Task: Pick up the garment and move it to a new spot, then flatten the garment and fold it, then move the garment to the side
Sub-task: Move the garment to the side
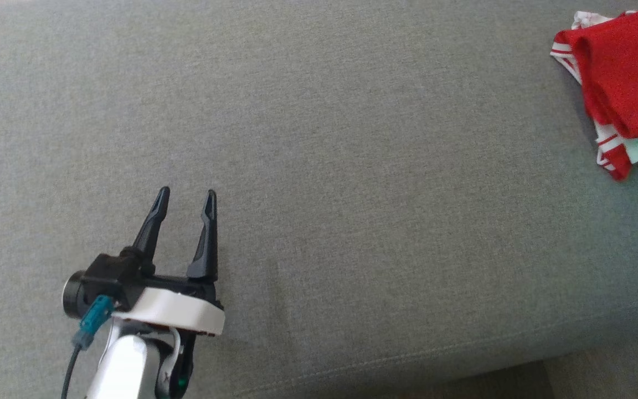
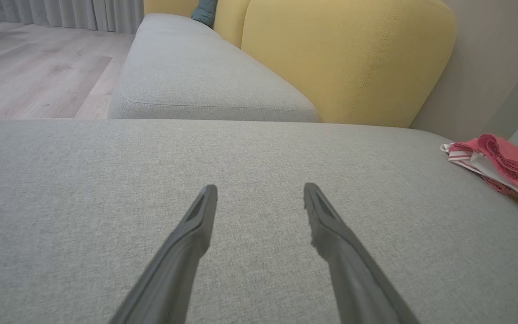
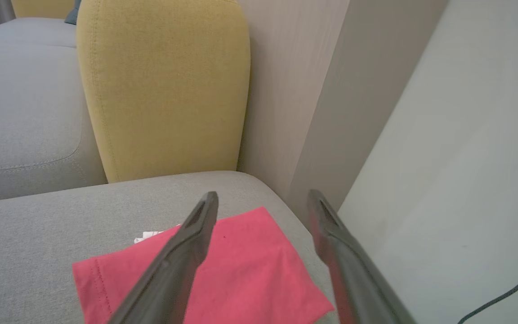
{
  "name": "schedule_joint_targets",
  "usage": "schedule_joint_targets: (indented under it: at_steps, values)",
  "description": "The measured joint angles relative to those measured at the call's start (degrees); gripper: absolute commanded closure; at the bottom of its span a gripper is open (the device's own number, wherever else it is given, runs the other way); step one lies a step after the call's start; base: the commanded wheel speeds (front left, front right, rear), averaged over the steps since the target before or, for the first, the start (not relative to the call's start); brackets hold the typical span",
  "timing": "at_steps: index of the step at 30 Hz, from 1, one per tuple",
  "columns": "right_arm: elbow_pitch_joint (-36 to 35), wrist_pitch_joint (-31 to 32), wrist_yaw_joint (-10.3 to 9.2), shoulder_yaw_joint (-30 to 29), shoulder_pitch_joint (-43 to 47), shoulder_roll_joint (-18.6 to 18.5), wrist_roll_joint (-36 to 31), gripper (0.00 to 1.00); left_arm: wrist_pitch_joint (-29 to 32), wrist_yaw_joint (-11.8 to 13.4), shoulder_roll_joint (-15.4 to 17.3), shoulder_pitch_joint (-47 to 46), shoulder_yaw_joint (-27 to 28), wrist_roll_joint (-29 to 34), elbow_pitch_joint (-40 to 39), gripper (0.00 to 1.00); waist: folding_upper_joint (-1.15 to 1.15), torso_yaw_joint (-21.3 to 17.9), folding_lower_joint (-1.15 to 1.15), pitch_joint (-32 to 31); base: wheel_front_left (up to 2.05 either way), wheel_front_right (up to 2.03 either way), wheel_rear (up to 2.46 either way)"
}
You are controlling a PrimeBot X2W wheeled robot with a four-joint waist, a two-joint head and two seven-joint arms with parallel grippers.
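1 wide grey seat cushion carries everything. Behind it stands 1 yellow back cushion, next to a pale wall. The garment, red with white stripes at its borders and a pale green layer underneath, lies folded at the far right corner of the seat cushion, close to its right edge. The left gripper is over the left part near the front edge, well apart from the garment, its 2 fingers spread with nothing between them. The right gripper is above the red cloth, its fingers also spread and not gripping it.
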Motion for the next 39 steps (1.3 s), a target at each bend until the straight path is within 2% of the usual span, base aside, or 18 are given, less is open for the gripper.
schedule_joint_targets:
  at_steps: [9,16,25,29,34,39]
  values:
    - [-0.6,-2.5,0.0,6.4,0.1,1.7,2.9,0.0,0.0,0.0,-0.1,0.0,0.2,0.0,-0.1,0.0,0.0,-0.2,0.0,-0.9,0.0,0.0,0.0]
    - [-4.5,-5.6,0.0,12.7,3.0,4.1,6.9,0.0,0.0,0.6,-0.3,0.0,1.5,-0.6,-1.0,0.0,0.0,0.4,0.0,-3.2,0.0,0.0,0.0]
    - [-12.4,-9.4,0.0,20.1,14.6,10.5,9.9,0.0,-0.4,3.1,-0.7,0.4,3.5,-3.1,-0.9,0.0,0.0,2.4,0.0,-8.3,0.0,0.0,0.0]
    - [-16.3,-11.3,0.0,21.0,20.8,12.6,9.6,0.0,-0.4,4.6,-0.8,2.3,3.7,-3.4,0.4,0.0,0.0,4.1,-0.01,-10.6,0.0,0.0,0.0]
    - [-21.1,-12.5,0.0,21.6,28.4,13.9,11.2,0.0,-0.4,5.6,-0.9,4.4,3.8,-3.4,1.7,0.0,0.0,6.5,-0.01,-12.8,0.0,0.0,0.0]
    - [-24.3,-13.4,0.0,24.5,35.1,14.1,17.0,0.0,-0.4,6.0,-0.9,5.3,3.8,-3.4,2.3,0.0,0.0,8.4,-0.01,-14.1,0.0,0.0,0.0]
